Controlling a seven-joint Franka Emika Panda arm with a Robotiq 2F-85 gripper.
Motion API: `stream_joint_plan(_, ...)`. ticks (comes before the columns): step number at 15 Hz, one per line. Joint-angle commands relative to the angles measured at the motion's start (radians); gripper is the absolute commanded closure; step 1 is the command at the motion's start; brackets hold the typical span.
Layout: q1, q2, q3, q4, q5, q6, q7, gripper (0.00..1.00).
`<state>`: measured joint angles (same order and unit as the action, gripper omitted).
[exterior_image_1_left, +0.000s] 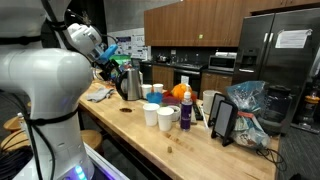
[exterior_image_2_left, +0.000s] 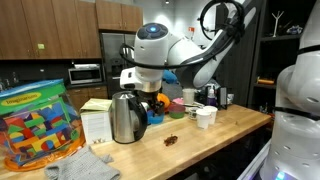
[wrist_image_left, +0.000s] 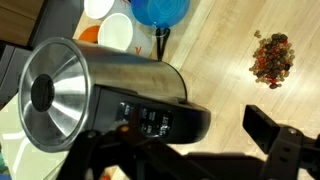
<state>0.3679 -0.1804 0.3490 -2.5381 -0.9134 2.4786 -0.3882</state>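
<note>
A stainless steel kettle (wrist_image_left: 95, 85) with a black handle (wrist_image_left: 165, 122) stands on the wooden counter (wrist_image_left: 225, 90); it shows in both exterior views (exterior_image_1_left: 131, 82) (exterior_image_2_left: 124, 118). My gripper (wrist_image_left: 190, 142) hovers just over the handle side of the kettle, open. One dark finger (wrist_image_left: 275, 142) stands well to the right of the handle, over bare wood. The other finger is lost in the dark mass by the handle. Nothing is held. In the exterior views the gripper (exterior_image_1_left: 110, 62) (exterior_image_2_left: 150, 100) sits beside the kettle's top.
A small heap of brown crumbs (wrist_image_left: 272, 55) (exterior_image_2_left: 173, 141) lies on the wood near the kettle. A blue cup (wrist_image_left: 160, 10), white paper cups (exterior_image_1_left: 152, 114), an orange object (exterior_image_1_left: 180, 93), tablet stands (exterior_image_1_left: 222, 118), a colourful box (exterior_image_2_left: 40, 125) and a cloth (exterior_image_2_left: 85, 165) crowd the counter.
</note>
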Motion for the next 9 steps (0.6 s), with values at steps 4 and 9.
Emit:
stream_joint_plan(4,0.034,-0.150,-0.006,-0.046,0.094,-0.110,-0.072,0.00)
stream_joint_plan(9,0.018,-0.169,-0.007,0.004,0.047,-0.186,-0.022,0.00)
